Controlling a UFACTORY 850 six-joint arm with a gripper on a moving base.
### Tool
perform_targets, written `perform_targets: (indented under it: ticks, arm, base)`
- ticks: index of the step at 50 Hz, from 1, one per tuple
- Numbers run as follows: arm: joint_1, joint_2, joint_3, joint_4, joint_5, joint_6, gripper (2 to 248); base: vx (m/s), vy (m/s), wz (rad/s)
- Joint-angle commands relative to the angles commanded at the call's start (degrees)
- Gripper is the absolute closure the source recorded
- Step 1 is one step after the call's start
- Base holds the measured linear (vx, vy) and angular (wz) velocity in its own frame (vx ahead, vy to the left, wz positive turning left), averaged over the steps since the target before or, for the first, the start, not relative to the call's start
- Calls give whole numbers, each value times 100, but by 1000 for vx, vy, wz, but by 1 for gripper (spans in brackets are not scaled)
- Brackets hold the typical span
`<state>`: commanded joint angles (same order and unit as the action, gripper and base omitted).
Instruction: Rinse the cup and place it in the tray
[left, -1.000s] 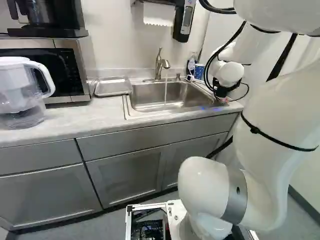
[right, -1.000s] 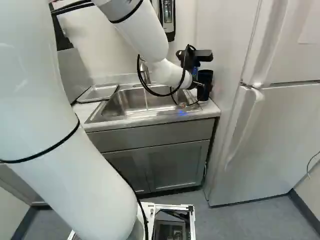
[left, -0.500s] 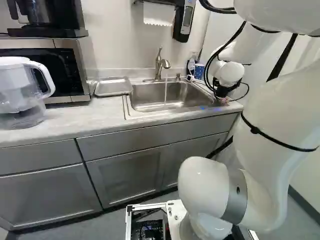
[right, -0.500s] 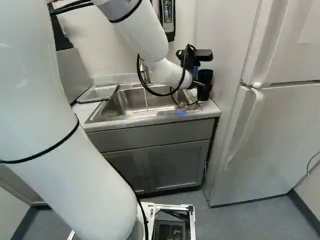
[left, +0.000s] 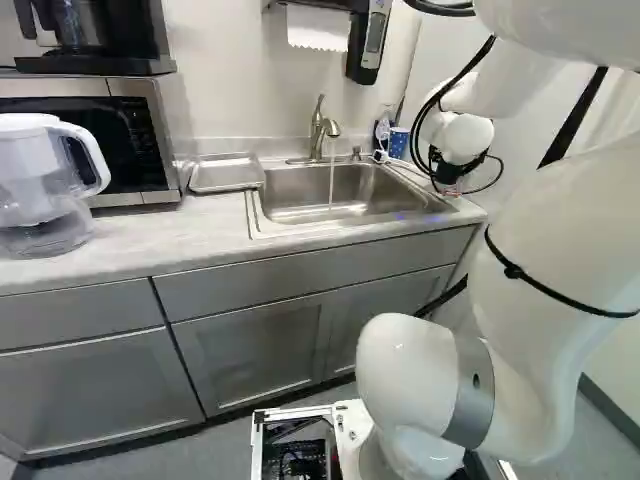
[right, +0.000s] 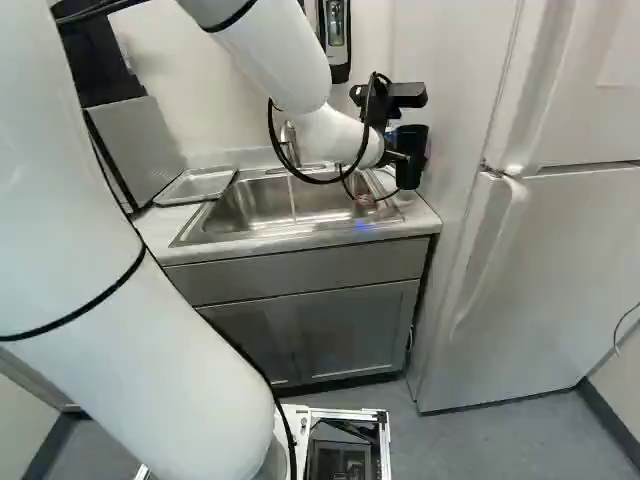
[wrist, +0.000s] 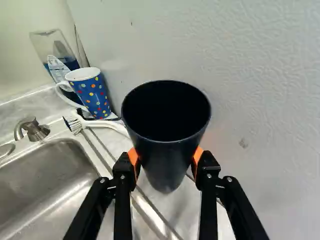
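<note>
arm just rose a little, so i'd guess the pickup's done and rinsing is next. counter runs along the far side, with the sink set in its right part. tray sits just left of that, probably the last stop. tap is already running, so no fiddling there imo. gripper is clamped on the dark cup from both sides, and the cup went up with it, now mouth up right of the sink. needs a swing left under the stream, then a tip to drain.
</note>
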<state>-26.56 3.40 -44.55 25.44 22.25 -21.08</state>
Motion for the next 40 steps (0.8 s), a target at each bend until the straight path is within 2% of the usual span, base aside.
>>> perform_targets:
  ticks: [10,40]
  arm:
    - [136,123,-8,0,0,0,129]
    - [715,390,-42,0,0,0,129]
  base:
    - [0,0,0]
    - [0,0,0]
